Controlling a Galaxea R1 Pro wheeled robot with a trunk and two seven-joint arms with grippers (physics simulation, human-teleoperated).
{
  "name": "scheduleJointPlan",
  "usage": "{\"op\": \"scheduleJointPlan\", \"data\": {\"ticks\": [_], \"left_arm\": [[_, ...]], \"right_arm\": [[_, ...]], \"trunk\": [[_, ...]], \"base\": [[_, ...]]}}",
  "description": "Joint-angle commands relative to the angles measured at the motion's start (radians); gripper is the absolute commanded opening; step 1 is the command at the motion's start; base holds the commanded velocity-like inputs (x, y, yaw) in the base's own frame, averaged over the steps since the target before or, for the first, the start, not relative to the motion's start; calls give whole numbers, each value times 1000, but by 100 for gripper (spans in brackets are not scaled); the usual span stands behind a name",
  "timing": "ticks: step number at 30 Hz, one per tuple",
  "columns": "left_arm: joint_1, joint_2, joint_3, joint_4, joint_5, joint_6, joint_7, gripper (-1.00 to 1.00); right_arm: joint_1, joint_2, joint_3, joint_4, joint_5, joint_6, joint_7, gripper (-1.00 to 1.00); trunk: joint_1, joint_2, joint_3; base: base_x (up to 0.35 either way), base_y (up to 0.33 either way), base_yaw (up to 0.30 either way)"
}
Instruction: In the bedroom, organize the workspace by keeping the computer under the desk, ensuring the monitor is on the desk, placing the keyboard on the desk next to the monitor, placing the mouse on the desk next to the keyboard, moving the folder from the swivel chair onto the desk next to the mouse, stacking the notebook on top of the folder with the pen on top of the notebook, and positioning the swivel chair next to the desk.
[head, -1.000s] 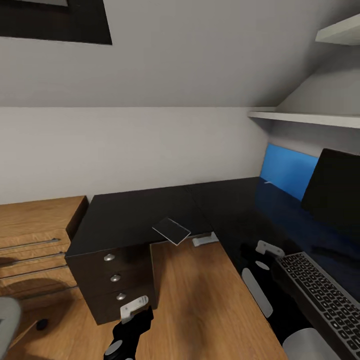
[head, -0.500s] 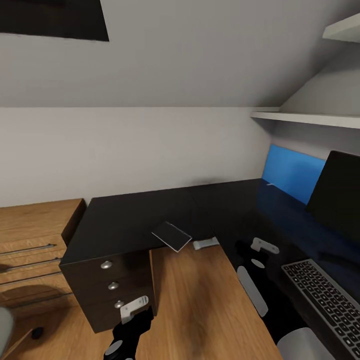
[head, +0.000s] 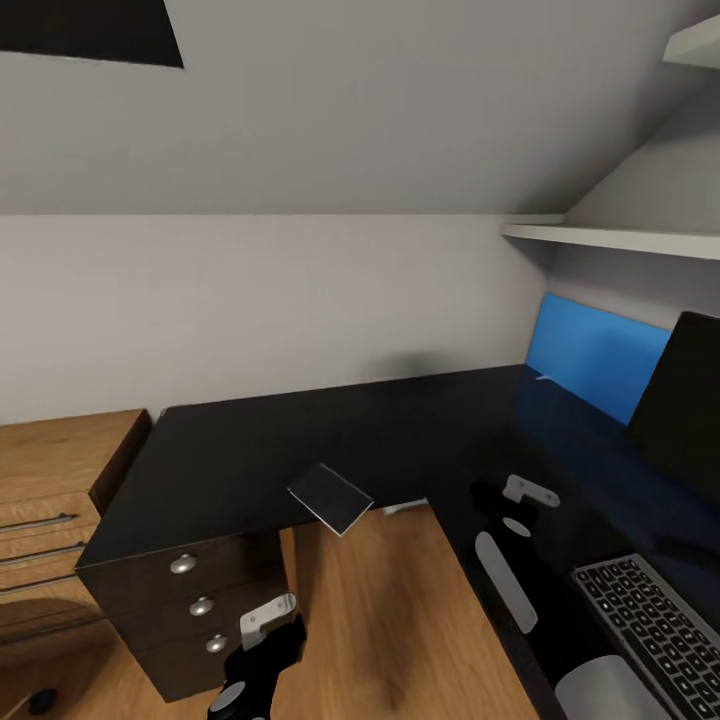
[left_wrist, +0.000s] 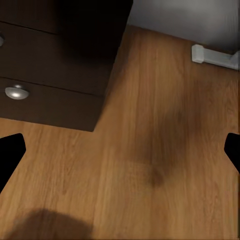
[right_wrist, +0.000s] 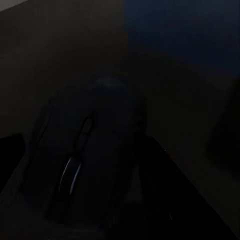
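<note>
Black L-shaped desk now fills more of the frame's centre, since the camera has moved closer. Grey keyboard sits lower right beside the dark monitor. Left gripper hangs open over the floor; the right gripper's state I cannot tell, a dark mouse before it.

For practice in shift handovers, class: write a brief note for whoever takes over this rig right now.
Left gripper: open, empty, low beside the drawers.
Right gripper: over the desk, with the mouse close in front of its fingers; grip unclear.
Done: monitor and keyboard on the desk, side by side.
Left: settle the mouse by the keyboard, then folder, notebook, pen and chair.
</note>
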Motion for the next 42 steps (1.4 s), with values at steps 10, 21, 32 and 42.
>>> {"op": "scheduleJointPlan", "data": {"ticks": [10, 21, 32, 42], "left_arm": [[-2, 1, -10, -1, 8, -6, 3, 100], [-1, 1, -41, -1, 8, -6, 10, 100], [-2, 2, -41, -1, 8, -9, 10, 100], [-1, 2, -42, -1, 6, -9, 8, 100]], "right_arm": [[-31, -36, 0, 83, 6, 2, -10, -100], [-147, -85, -1, 304, 6, -66, -10, -100], [-169, -78, -82, 352, -4, -70, -24, -100], [-170, -75, -82, 353, -5, -69, -40, -100]], "trunk": [[0, -1, -1], [0, -1, -1], [0, -1, -1], [0, -1, -1]], "base": [[41, -41, 0], [1, -1, 0], [0, 0, 0], [-128, 0, 0]]}}
